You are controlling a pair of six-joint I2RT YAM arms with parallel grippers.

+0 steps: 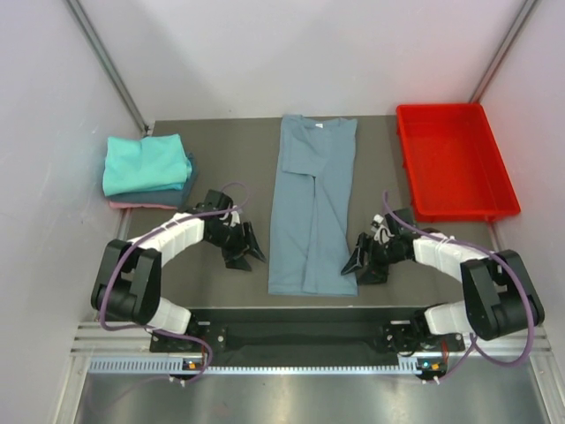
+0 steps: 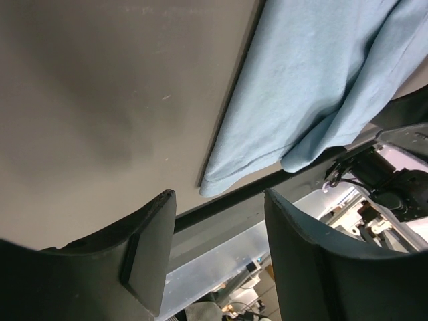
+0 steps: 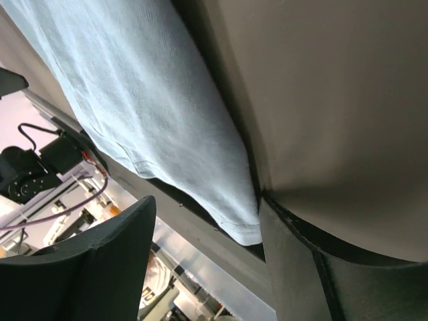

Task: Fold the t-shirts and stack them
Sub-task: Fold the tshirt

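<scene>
1. Centre of the table (image 1: 231,146): the grey-blue t-shirt (image 1: 313,203) lies flat as a long narrow strip, with its collar at the far end and its hem at the near end. Its sides are turned in over the middle.
2. My left pincer (image 1: 247,251) is low over the table just beside the left edge of the shirt, near the hem. Its jaws stand apart with nothing between them. From the left wrist, the near left corner of the shirt shows ahead of my two dark fingers (image 2: 150,247), clear of both.
3. My right pincer (image 1: 359,258) is at the shirt's near right corner. Its jaws are also apart and hold nothing. From the right wrist, the hem corner lies just beside one finger (image 3: 294,267); I cannot tell whether cloth and finger touch.
4. Far left of the table: a folded stack, well apart from both pincers. The teal t-shirt (image 1: 146,161) is on top, the blue t-shirt (image 1: 183,188) shows beneath it, and the edge of the pink t-shirt (image 1: 132,205) shows at the bottom.
5. Far right: the red tray (image 1: 441,109) sits square on the table, apart from the grey-blue shirt.
</scene>
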